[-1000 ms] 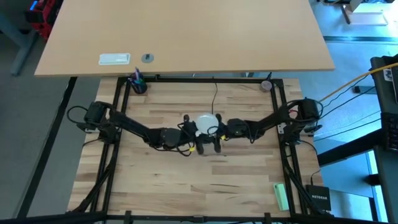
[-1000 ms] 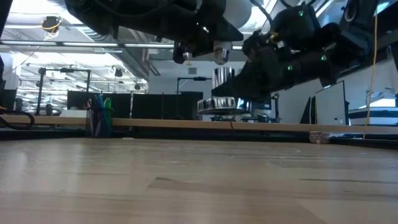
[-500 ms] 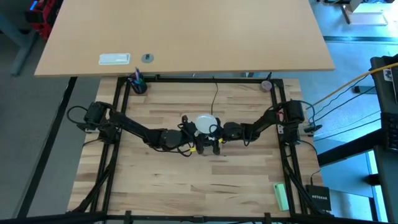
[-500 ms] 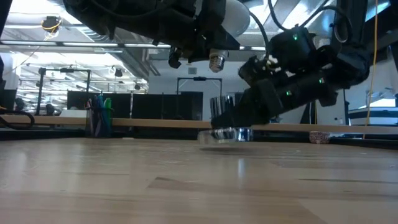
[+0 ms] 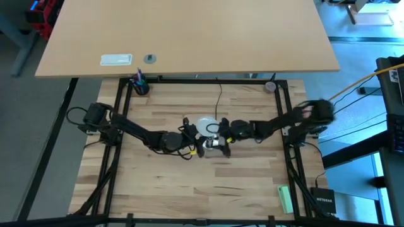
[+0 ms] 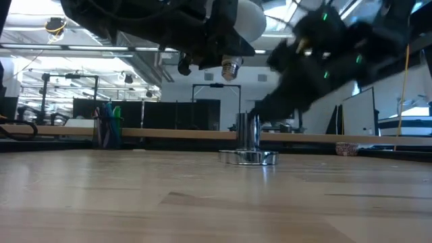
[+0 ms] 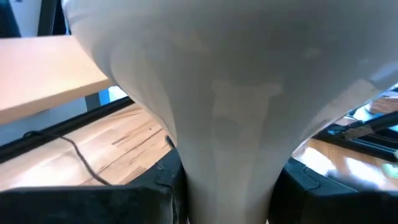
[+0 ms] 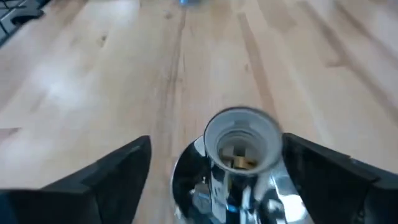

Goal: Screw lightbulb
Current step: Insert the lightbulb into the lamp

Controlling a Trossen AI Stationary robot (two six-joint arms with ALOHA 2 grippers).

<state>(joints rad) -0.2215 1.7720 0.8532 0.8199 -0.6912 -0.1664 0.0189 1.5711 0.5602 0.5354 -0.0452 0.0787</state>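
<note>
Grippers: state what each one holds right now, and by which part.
The left gripper holds the lightbulb by its narrowing neck, screw base down. The right gripper is open around the socket, holding nothing.

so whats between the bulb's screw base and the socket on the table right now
Nothing: in the low view the lightbulb, held in the left gripper, hangs above the socket with only open air between.

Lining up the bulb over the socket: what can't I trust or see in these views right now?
- Low view: right gripper motion-blurred; fingers indistinct.
- Left wrist view: lightbulb fills the picture, hiding the socket; its screw base is cut off by the edge.
- High view: socket partly hidden among arms.
- Right wrist view: socket base cut off by the edge; bulb out of frame.
</note>
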